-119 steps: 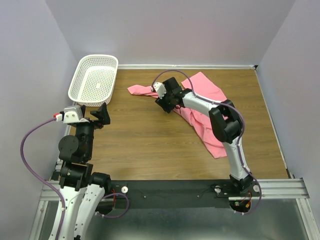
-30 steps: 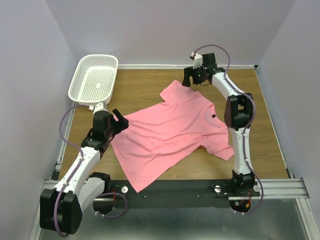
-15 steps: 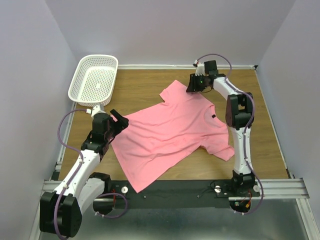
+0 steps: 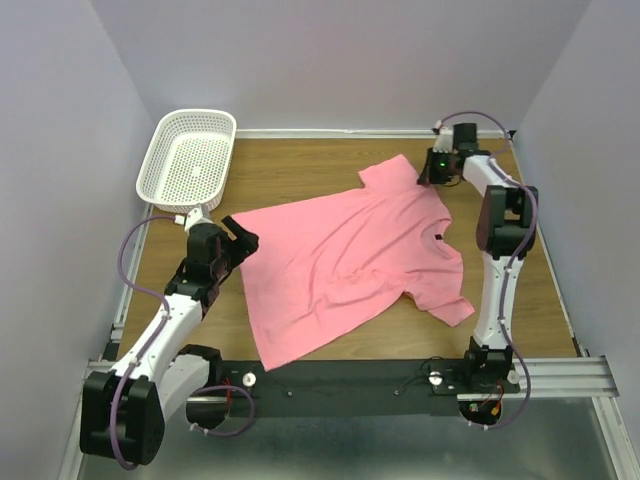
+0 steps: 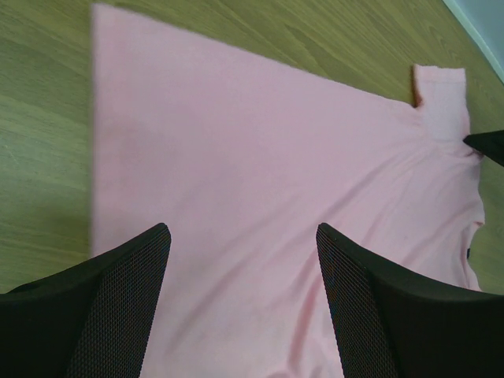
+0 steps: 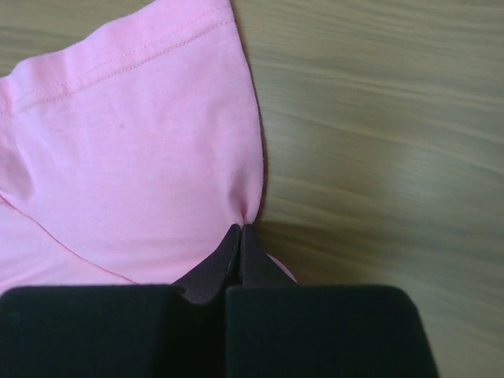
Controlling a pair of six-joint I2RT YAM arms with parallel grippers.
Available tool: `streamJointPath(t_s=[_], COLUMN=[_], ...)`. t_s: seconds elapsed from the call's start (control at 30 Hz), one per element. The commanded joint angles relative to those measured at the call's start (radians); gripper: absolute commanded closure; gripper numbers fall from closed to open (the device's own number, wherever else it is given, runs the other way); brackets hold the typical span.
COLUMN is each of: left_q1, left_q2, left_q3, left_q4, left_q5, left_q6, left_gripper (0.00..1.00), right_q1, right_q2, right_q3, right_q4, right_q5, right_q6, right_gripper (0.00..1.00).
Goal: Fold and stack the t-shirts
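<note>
The pink t-shirt [image 4: 350, 255] lies spread flat across the wooden table, its hem toward the left arm and its neck toward the right. At the far right, my right gripper [image 4: 432, 172] is shut on the t-shirt's far sleeve edge; the right wrist view shows the cloth [image 6: 150, 150] puckered at my right gripper [image 6: 240, 228]. My left gripper [image 4: 243, 243] hangs open over the hem corner at the left. In the left wrist view the t-shirt [image 5: 260, 181] fills the gap of my left gripper [image 5: 244, 236], whose fingers [image 5: 118, 299] stand wide apart.
A white mesh basket [image 4: 190, 158] stands at the far left corner of the table [image 4: 290, 165]. Purple walls close in the back and both sides. The black rail with the arm bases runs along the near edge.
My right gripper closed on the far sleeve edge and pulled it right, dragging the whole shirt rightward. Four seconds ago the shirt was bunched. The left arm moved down.
</note>
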Motion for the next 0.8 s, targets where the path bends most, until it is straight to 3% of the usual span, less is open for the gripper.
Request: streamJointPath(t_s=[0.0,0.07,0.17,0.33,0.4,0.47,0.6,0.77], left_q1=[0.007,0.007,0.005,-0.027,-0.030,-0.031,-0.034,-0.038], left_q2=[0.059,0.134,0.270,0.550,0.676,0.766,1.034,1.286], left_q3=[0.006,0.019,0.073,0.315,0.468,0.579,0.927,1.292], left_q4=[0.097,0.183,0.297,0.290,0.234,0.165,0.024,-0.164], left_q5=[0.043,0.114,0.238,0.292,0.275,0.269,0.252,0.263], left_q6=[0.016,0.052,0.114,0.241,0.308,0.358,0.463,0.501], left_gripper=[0.18,0.18,0.27,0.33,0.33,0.34,0.34,0.42], right_q1=[-0.184,-0.217,-0.258,-0.286,-0.297,-0.301,-0.311,-0.312], right_q2=[-0.040,-0.046,-0.039,-0.035,-0.032,-0.037,-0.063,-0.121], right_q3=[-0.083,-0.097,-0.105,-0.106,-0.102,-0.100,-0.103,-0.135], right_q4=[-0.057,-0.057,-0.058,-0.058,-0.058,-0.058,-0.057,-0.058], right_q5=[0.121,0.114,0.089,0.072,0.077,0.078,0.074,0.010], right_q6=[-0.084,-0.102,-0.121,-0.131,-0.134,-0.144,-0.185,-0.251], right_gripper=[0.99,0.99,0.99,0.98,0.86,0.65,0.42,0.05])
